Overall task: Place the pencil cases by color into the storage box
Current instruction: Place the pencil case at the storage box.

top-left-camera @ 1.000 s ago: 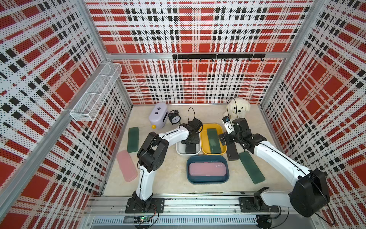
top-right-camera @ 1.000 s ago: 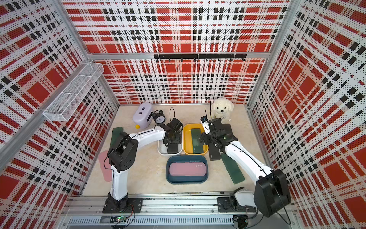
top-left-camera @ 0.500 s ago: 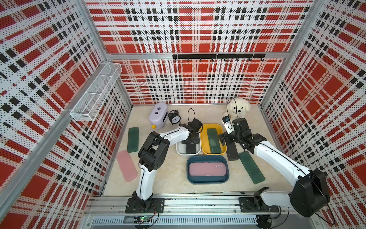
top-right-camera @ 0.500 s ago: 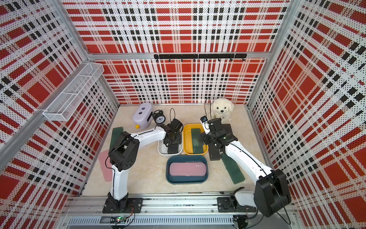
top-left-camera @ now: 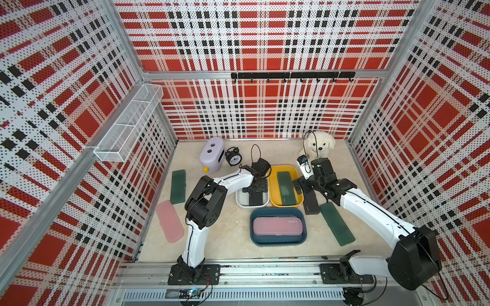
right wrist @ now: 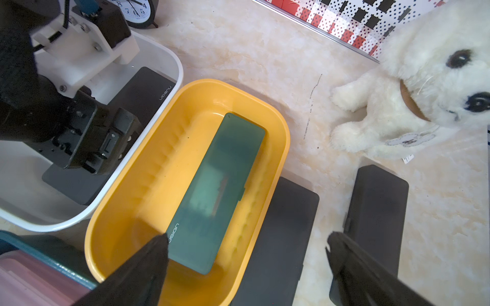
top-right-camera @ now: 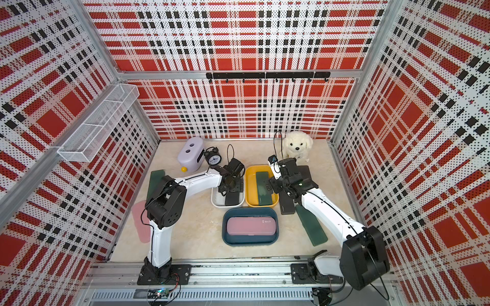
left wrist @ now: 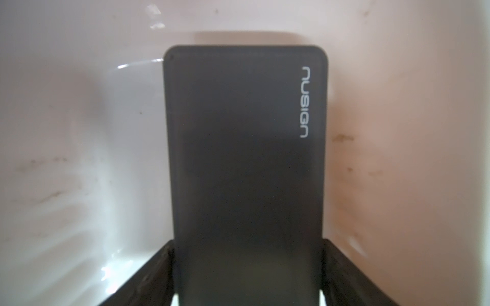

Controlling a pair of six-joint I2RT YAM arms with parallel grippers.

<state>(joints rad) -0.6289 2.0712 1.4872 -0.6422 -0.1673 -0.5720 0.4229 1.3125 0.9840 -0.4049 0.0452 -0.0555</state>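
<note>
A black pencil case point(left wrist: 244, 159) lies in the white bin point(top-left-camera: 240, 202). My left gripper point(left wrist: 248, 242) straddles its middle, open, with thin slivers of white showing between fingers and case. The yellow bin point(top-left-camera: 272, 182) holds a green case point(top-left-camera: 285, 188). In the blue bin point(top-left-camera: 278, 240) rests a pink case point(top-left-camera: 277, 225). My right gripper point(right wrist: 246, 237) hovers open over a loose black case point(right wrist: 281, 238) beside the yellow bin. Another black case point(right wrist: 376, 212) lies near it. Loose green cases point(top-left-camera: 177, 186) point(top-left-camera: 336, 225) and a pink one point(top-left-camera: 169, 225) lie on the table.
A lilac box point(top-left-camera: 212, 156) and an alarm clock point(top-left-camera: 233, 158) stand at the back left. A plush dog point(top-left-camera: 318, 144) sits at the back right, close behind my right arm. A wire basket point(top-left-camera: 130, 124) hangs on the left wall.
My left gripper's jaws have widened off the black case in the white bin. Neither arm has shifted visibly.
</note>
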